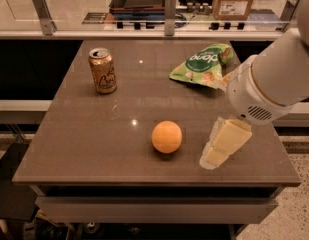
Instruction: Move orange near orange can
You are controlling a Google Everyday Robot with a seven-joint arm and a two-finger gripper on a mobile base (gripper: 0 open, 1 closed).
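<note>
Orange and smooth, the orange (167,136) lies alone in the near middle of the desk (94,134), a plain round ball with a matte skin. Nothing touches it, so it probably rests only by its own weight and could roll if it is pushed from one side.

The orange can (103,71) stands upright at the far left, well apart from the fruit. It is thin gold-orange metal with a silver top and dark cursive writing.

The claw (214,156) hangs low over the desk, just to the right of the orange and not touching it. It is cream-coloured, blocky, and tilted down to the left. It is fully open, and it holds nothing. This low place beside the fruit suggests an approach for a grasp.

The white rounded arm (274,84) comes in from the right, in front of one end of a green snack bag (201,66). The bag is crinkled and soft and lies flat at the far right.

The desk surface is brown-grey, hard and slightly shiny, with small light reflections.
</note>
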